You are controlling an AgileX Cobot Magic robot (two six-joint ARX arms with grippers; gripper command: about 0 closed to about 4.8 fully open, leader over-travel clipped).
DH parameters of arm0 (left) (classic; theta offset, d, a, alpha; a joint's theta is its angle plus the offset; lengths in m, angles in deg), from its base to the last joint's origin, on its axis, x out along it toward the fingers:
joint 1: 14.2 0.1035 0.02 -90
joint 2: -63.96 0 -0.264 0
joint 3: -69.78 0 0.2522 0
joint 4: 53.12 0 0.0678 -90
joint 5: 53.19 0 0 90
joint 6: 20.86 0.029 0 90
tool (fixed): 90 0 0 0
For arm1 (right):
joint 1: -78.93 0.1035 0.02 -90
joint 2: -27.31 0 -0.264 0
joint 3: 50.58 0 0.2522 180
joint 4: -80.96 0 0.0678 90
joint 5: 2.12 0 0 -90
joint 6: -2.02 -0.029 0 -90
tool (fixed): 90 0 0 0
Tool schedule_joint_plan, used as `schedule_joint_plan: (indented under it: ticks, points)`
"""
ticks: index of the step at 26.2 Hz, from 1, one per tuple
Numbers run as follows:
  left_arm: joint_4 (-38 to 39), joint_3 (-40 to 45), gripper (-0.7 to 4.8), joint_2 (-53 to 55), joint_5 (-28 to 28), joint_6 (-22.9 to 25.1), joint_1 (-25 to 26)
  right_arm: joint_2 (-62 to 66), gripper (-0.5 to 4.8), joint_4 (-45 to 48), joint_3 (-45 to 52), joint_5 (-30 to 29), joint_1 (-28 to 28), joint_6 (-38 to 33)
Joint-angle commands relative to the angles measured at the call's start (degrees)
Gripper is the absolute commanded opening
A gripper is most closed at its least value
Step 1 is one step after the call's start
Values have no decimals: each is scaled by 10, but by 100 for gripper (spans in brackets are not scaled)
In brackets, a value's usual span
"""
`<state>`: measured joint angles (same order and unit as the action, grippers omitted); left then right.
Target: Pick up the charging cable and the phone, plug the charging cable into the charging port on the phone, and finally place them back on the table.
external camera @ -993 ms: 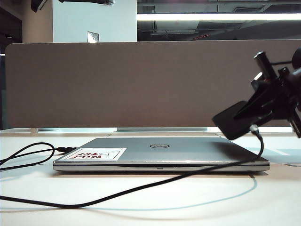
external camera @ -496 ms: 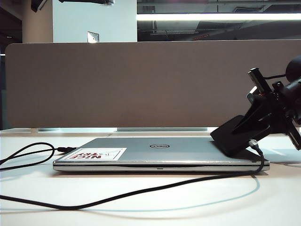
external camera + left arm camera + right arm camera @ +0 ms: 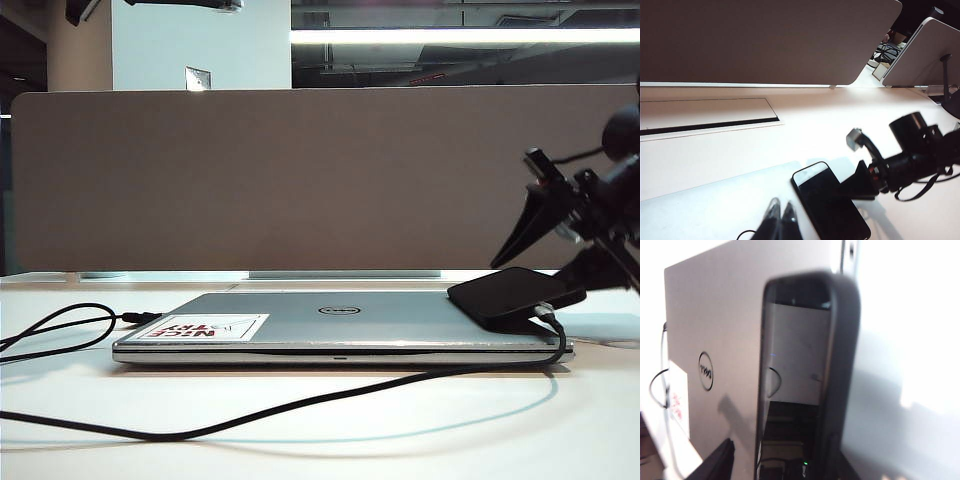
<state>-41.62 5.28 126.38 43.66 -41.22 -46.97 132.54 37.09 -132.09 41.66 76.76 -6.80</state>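
The black phone (image 3: 515,293) lies tilted on the right corner of the silver laptop lid, with its right end past the lid's edge. The charging cable (image 3: 300,402) has its plug (image 3: 545,312) in the phone's near right end. From there the cord loops over the white table (image 3: 420,440) to the left. My right gripper (image 3: 532,272) is open, one finger above the phone and one under its raised right end, neither pressing it. The right wrist view shows the phone (image 3: 800,365) between the spread fingers (image 3: 715,460). In the left wrist view my left gripper (image 3: 781,220) hangs shut and empty beside the phone (image 3: 830,205).
The closed silver Dell laptop (image 3: 340,325) with a red and white sticker (image 3: 205,327) fills the table's middle. A grey-brown partition (image 3: 300,180) closes off the back. Cable loops (image 3: 60,325) lie at the far left.
My right gripper came down with the tilted phone, set it down still tilted on the laptop's right corner and opened off it. The left gripper stayed still.
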Motion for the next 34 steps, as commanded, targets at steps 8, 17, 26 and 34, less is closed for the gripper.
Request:
schedule_joint_plan:
  ticks: [8, 17, 26, 34]
  points:
    - [6, -2, -6, -3, 0, 5, -1, -43, 214, -130, -88, 151, 0, 89]
    - [33, -7, -6, -37, 0, 33, -1, -140, -9, -146, -95, 174, 0, 70]
    - [157, -7, -6, -121, 0, 73, -1, -267, -8, -186, -94, 208, 39, 94]
    - [259, -5, -6, -216, 0, 135, -1, -413, -8, -24, -17, 272, 101, 87]
